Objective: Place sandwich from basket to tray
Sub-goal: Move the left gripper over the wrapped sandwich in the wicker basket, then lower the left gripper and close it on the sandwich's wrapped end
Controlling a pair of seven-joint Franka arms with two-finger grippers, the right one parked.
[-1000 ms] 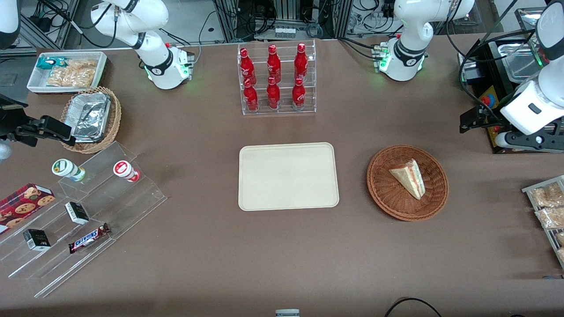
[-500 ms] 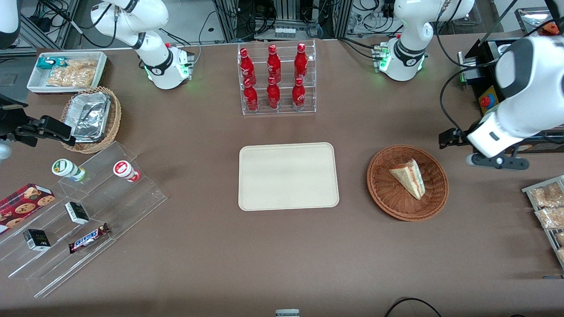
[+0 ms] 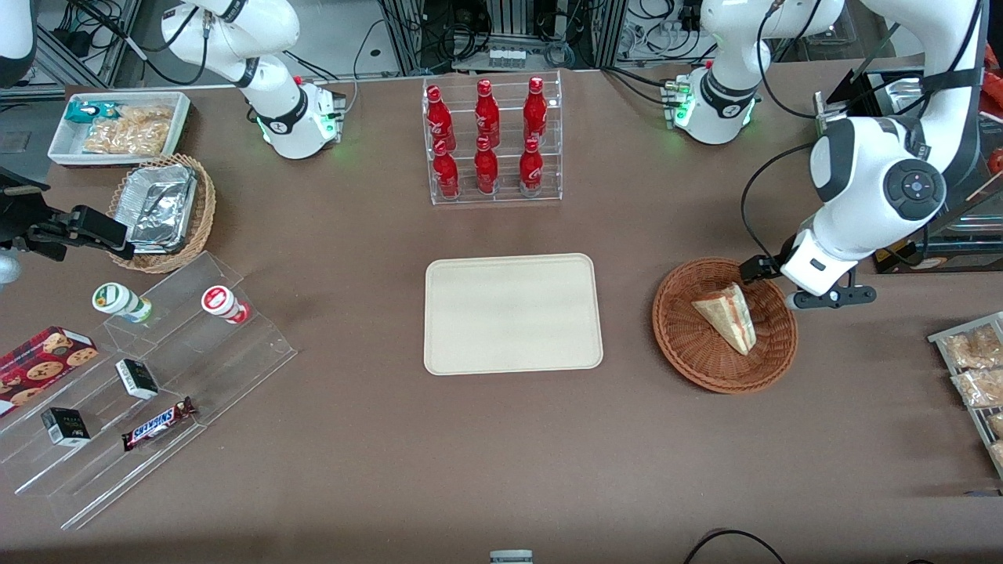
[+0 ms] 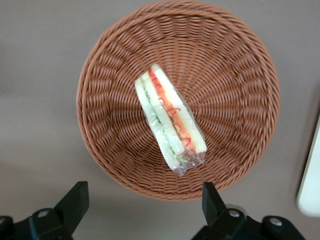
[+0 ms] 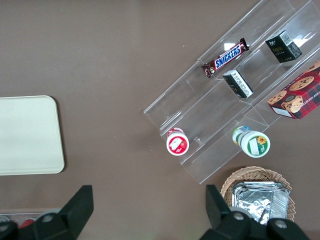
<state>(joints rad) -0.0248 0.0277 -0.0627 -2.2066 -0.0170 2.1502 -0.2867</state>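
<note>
gripper (image 4: 142, 200) spread wide above sandwich (image 4: 170, 120); snickers bar (image 3: 157, 424).

Only one legible text for us: "SNICKERS", white-blue lettering on the brown wrapper of the candy bar (image 3: 157, 424) (image 5: 226, 57). It lies on the clear acrylic step shelf (image 3: 164, 368), well apart from the jaws, toward the parked arm's end of the table.

We see print on the two small dark boxes (image 3: 137, 378) and a label on the cookie box (image 3: 43, 362) on the same shelf, also well away from the jaws, but can't read them. Red bottles (image 3: 487, 117) carry white script; we can't make it out.

The gripper (image 4: 142, 194) hangs above the basket (image 4: 235, 65), fingers spread wide. Nothing between or just beside the jaws carries readable text.
</note>
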